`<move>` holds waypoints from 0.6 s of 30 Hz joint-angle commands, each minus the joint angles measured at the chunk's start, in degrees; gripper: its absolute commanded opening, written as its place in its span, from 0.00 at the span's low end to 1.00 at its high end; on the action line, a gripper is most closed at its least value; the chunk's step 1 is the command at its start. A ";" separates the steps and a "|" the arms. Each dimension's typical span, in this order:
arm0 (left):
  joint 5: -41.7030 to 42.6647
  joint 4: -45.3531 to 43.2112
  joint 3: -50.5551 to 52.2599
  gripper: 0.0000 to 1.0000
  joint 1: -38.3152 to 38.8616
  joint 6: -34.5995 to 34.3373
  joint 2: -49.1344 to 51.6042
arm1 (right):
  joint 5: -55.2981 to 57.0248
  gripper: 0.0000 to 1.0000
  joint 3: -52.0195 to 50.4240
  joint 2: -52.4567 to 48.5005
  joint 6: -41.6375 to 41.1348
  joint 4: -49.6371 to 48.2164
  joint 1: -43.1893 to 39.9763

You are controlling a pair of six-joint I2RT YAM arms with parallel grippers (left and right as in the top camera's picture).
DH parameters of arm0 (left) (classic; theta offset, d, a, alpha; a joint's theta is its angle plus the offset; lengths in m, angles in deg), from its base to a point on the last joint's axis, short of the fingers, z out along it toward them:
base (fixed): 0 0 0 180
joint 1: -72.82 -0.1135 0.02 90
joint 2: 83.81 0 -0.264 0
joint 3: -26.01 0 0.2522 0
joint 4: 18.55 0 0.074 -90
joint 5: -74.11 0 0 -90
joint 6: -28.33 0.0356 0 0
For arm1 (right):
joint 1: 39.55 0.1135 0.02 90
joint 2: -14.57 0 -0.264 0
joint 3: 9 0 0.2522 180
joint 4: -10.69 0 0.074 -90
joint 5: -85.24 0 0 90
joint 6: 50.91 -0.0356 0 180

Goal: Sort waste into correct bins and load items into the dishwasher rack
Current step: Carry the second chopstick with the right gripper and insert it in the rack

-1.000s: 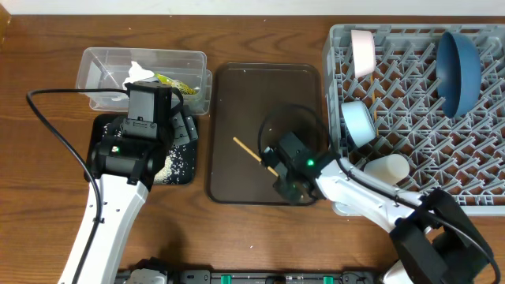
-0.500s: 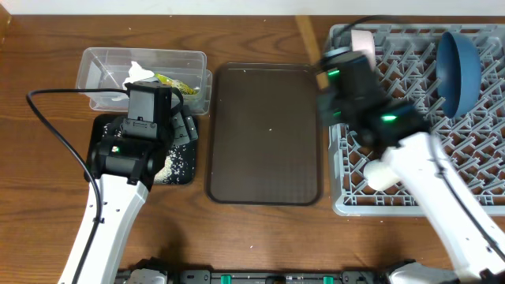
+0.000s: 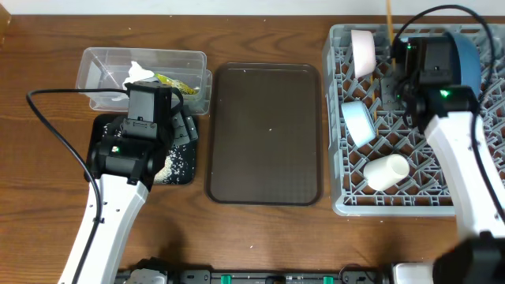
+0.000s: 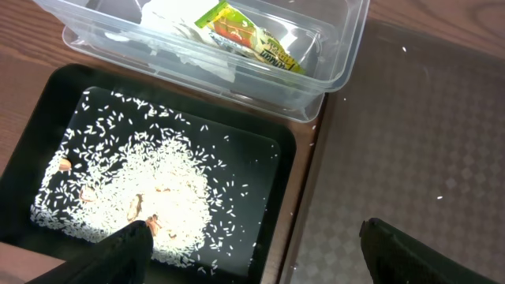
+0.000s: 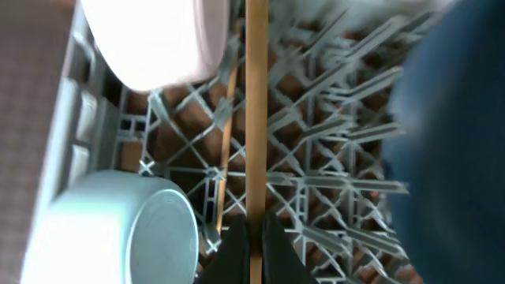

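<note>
My right gripper [image 5: 255,237] is shut on a wooden chopstick [image 5: 256,118] and holds it over the grey dishwasher rack [image 3: 410,201]; the chopstick's end sticks out past the rack's far edge [image 3: 389,14]. A second chopstick [image 5: 228,138] lies in the rack lattice. The rack holds a white bowl [image 3: 363,51], a light-blue bowl [image 3: 359,122], a white cup [image 3: 387,170] and the dark blue bowl [image 3: 467,71]. My left gripper [image 4: 264,256] is open over the black tray [image 4: 47,102] with rice scraps [image 4: 162,197]. The clear tub [image 4: 347,47] holds the napkin [image 4: 181,16] and wrapper [image 4: 252,35].
A dark brown serving tray [image 3: 264,134] lies between the bins and the rack, with a few specks on it. The clear tub [image 3: 99,59] sits just behind the black tray [image 3: 183,170] at the left. Wooden table all around.
My right arm lifted the chopstick off the brown tray and carried it right and back, over the rack. The left arm has not moved.
</note>
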 commanded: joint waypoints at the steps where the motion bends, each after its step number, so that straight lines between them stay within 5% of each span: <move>1: -0.35 0.22 -0.59 0.87 -0.24 -0.33 0.31 | -1.31 0.01 -0.42 -4.22 4.90 -0.74 -1.01; 14: -0.33 0.22 -0.61 0.87 -0.24 -0.33 0.31 | -1.31 0.02 -0.33 -7.65 -0.70 -6.16 -3.17; 15: -0.35 0.20 -0.59 0.87 -0.24 -0.33 0.31 | -1.31 0.14 -0.33 -7.65 -0.70 -6.21 -3.17; 16: -0.35 0.20 -0.59 0.87 -0.24 -0.33 0.31 | -1.31 0.43 -0.33 -7.65 -0.70 -6.25 -3.17; 18: -0.35 0.20 -0.59 0.87 -0.24 -0.33 0.31 | -1.31 0.68 -0.33 -7.65 -0.70 -6.40 -3.15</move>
